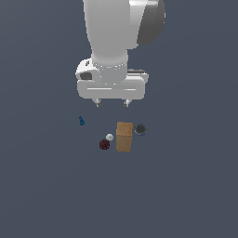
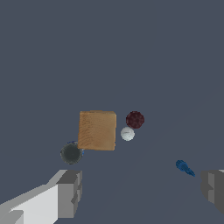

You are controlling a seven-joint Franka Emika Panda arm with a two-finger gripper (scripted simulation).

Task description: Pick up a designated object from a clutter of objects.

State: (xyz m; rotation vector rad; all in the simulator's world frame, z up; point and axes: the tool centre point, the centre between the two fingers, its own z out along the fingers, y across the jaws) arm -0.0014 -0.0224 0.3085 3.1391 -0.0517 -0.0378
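The tiny bright-blue knobbly item [image 1: 81, 121] lies alone on the grey floor, toward the exterior view's left of the other items; it also shows in the wrist view [image 2: 183, 166] close to one finger [image 2: 213, 189]. My gripper [image 1: 111, 103] hangs open and empty high above the floor, behind the clutter. The tan box [image 1: 124, 136] stands in the middle of the clutter, with the small white ball [image 1: 109, 137] and dark red ball [image 1: 104, 144] beside it and the dark grey round item [image 1: 140, 129] on its other side.
In the wrist view the tan box [image 2: 97, 130], white ball [image 2: 127, 134], red ball [image 2: 134, 119] and grey round item [image 2: 71, 153] form one tight group. The blue item lies apart from them on the flat grey floor [image 1: 186, 186].
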